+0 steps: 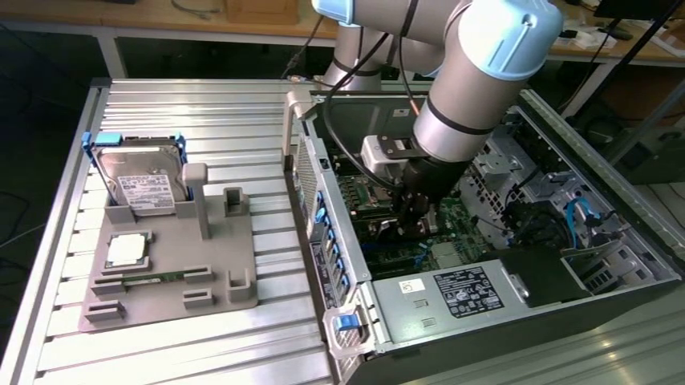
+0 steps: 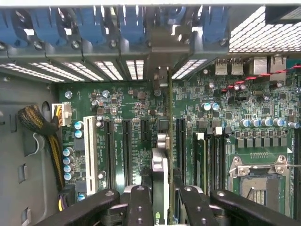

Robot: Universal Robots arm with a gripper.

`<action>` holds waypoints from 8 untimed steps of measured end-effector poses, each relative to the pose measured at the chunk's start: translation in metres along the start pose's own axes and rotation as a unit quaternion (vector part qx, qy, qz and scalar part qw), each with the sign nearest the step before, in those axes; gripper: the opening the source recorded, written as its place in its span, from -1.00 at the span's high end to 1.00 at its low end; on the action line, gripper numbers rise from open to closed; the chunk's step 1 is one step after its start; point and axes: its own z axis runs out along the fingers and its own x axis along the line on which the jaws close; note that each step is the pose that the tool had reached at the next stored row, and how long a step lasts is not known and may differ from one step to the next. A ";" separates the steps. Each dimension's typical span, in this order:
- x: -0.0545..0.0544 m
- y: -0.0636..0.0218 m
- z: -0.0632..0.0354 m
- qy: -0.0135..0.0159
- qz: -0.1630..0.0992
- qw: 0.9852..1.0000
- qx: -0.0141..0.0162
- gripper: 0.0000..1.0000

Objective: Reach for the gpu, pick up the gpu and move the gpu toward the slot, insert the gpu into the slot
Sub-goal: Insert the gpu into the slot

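With the claw point(image 2: 162, 200) down inside the open PC case point(image 1: 599, 293), its fingers are pinched narrow on the gpu point(image 2: 168, 122). Card stands edge-on over the green motherboard point(image 2: 136, 108), bracket end at the case's rear wall, among the long sockets.

No wording can be made out anywhere. A white label point(image 1: 143, 192) is seen on the hard drive point(image 1: 137, 178), its print too fine to be read. A dark label point(image 1: 467, 292) and a small white sticker point(image 1: 411, 285) are carried by the power supply point(image 1: 450, 301); their text cannot be read either.
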 end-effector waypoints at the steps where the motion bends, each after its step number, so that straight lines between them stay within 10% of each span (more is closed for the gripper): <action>1: 0.000 0.0001 -0.0001 0.000 0.000 1.000 0.000 0.47; 8: 0.000 0.0002 0.0023 0.000 0.000 1.000 0.000 0.47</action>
